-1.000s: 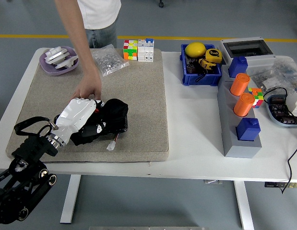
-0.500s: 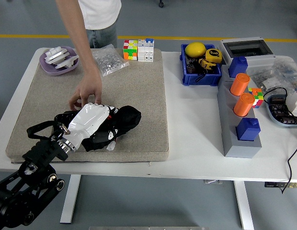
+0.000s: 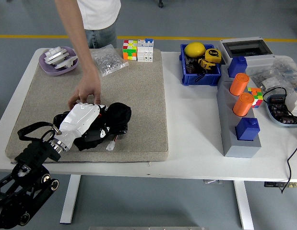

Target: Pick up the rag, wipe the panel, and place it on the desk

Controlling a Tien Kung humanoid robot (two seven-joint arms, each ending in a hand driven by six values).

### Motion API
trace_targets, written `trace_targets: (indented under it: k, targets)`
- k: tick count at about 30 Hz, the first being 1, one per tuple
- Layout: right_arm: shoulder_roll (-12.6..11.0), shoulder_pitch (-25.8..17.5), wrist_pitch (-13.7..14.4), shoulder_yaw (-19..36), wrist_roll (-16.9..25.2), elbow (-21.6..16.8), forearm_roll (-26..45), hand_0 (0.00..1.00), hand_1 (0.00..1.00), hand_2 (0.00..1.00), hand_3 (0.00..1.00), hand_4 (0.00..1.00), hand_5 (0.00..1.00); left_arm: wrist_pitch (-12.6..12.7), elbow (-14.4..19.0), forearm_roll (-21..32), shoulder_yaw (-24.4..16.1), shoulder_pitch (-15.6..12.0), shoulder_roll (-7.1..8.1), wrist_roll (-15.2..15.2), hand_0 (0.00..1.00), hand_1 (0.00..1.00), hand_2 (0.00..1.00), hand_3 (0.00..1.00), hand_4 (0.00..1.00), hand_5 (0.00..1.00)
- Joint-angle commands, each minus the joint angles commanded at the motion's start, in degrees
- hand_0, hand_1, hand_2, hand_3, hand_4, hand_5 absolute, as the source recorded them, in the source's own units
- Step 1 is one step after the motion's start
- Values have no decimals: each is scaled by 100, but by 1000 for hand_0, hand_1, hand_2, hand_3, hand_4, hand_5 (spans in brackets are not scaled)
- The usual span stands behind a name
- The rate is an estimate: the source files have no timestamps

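Left hand [image 3: 81, 122] has swept back left with the rag [image 3: 110, 122] since half a second ago, when the cloth was stretched further right. Fingers are pressed down and clamped over the black rag, which sits bunched on the black panel on the near-left of the tan mat [image 3: 138, 86]. Rag looks soft, light and floppy (it'll drag and fold), so grip the thick middle bunch, not an edge. Just beyond, a person's hand [image 3: 87, 93] holds the panel's far edge. Right hand isn't visible.
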State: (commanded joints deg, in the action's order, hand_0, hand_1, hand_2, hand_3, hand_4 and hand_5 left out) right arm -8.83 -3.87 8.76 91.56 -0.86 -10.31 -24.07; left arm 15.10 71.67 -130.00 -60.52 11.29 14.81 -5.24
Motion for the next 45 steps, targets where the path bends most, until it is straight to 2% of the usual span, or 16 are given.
trace_targets:
  k: [18, 32, 37, 45]
  targets:
    - [-2, -25, -3, 93, 11, 0, -82, 540, 569, 641, 588, 998, 496, 32, -247, 0, -1201, -339, 175, 5, 311, 237, 503, 423, 46, 2]
    - [11, -26, 4, 228, 20, 0, -162, 540, 569, 641, 589, 998, 499, 31, -485, 0, -1660, -521, 227, -6, 313, 242, 503, 424, 54, 2]
    - [13, -32, 2, 200, 18, 0, -135, 540, 568, 641, 589, 998, 499, 50, -464, 0, -1875, -593, 208, 3, 313, 246, 505, 428, 69, 2]
    - [17, -17, 5, 178, 13, 0, -110, 539, 568, 641, 590, 998, 499, 108, -640, 0, -2270, -574, 252, -62, 314, 249, 505, 428, 73, 2]
